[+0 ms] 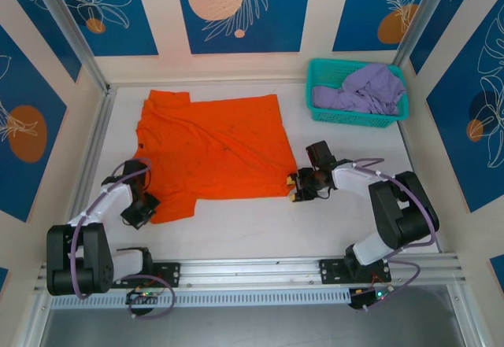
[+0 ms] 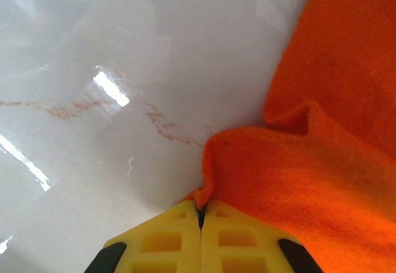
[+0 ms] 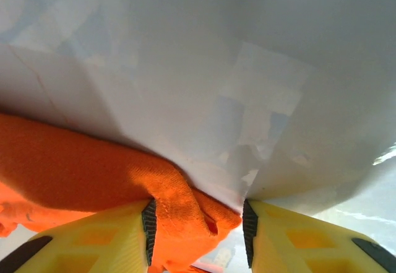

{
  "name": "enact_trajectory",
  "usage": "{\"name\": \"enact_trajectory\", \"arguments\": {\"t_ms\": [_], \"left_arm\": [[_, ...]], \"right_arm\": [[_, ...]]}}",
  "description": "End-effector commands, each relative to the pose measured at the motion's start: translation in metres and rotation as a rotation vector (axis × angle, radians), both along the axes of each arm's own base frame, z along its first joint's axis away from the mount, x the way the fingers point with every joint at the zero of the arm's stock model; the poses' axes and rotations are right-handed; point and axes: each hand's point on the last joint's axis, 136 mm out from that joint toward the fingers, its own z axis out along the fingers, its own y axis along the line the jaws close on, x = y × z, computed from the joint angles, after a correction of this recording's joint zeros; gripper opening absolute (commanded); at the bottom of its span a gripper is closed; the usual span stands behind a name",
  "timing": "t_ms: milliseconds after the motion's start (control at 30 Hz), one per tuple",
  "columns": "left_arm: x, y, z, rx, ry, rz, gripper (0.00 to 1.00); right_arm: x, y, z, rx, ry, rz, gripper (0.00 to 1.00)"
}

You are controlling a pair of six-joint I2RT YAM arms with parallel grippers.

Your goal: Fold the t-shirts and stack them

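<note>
top external view, inventory.

item 1, container: teal basket [image 1: 358, 117], upper right of the frame, upright on the tabletop [image 1: 252, 229]. contents: lavender t-shirt [image 1: 366, 87], crumpled, heaped to the rim and filling most of the inside.

item 2: orange t-shirt [image 1: 213, 146], centre of the frame, spread fairly flat on the tabletop. neck and sleeves lie toward the left, hem toward the right, with faint dark specks on the cloth. it lies well apart from the basket.

item 3: left pincer [image 1: 142, 205], lower left, at the shirt's lower left corner. left wrist view: the yellow jaws are clenched together, and the tip of the orange cloth is nipped at their meeting line. the cloth rises in a small ridge just above them.

item 4: right pincer [image 1: 298, 188], right of centre, at the shirt's lower right corner. right wrist view: the jaws stand apart, not clenched. a bunched fold of orange cloth sits between them against the left-hand pad [image 3: 148, 223], and a gap remains before the other pad.
</note>
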Motion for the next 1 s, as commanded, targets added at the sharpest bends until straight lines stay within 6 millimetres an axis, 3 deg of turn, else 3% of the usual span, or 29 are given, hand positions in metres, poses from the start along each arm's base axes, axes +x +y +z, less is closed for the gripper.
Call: {"name": "enact_trajectory", "arguments": {"t_ms": [0, 567, 967], "left_arm": [[-0.007, -0.002, -0.003, -0.019, 0.012, -0.002, 0.0], [-0.007, -0.001, -0.004, -0.017, 0.021, -0.015, 0.01], [-0.005, -0.001, -0.007, -0.016, 0.037, -0.022, 0.03]], "right_arm": [[-0.004, 0.002, -0.005, -0.024, 0.035, 0.037, 0.41], [-0.005, 0.0, 0.006, -0.069, 0.091, 0.181, 0.27], [0.007, -0.007, 0.009, -0.11, 0.048, 0.241, 0.34]]}}
